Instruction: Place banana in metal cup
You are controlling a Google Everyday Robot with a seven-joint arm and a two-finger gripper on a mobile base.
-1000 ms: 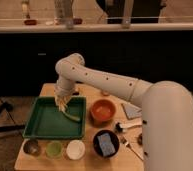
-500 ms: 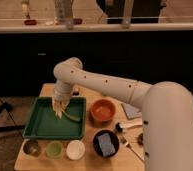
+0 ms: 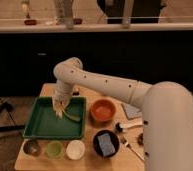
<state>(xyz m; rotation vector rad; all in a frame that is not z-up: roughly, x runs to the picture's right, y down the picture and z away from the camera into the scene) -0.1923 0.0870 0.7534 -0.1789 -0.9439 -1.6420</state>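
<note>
Dim, warm light; background dark. Gripper point(image 3: 58, 106) over the worktop point(image 3: 88, 95) looks soft, and the whole view is blurred.

hand point(image 3: 59, 106) fingertips blurred over green tray point(image 3: 42, 127), grip unreadable

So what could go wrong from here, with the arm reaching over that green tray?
The gripper is above the green tray, right by the banana and a curved greenish-yellow piece. It might take the wrong one, or nudge both. The metal cup sits at the table's front edge beside a green cup and a white cup, so a drop could land in a neighbour or tip the cup.
</note>
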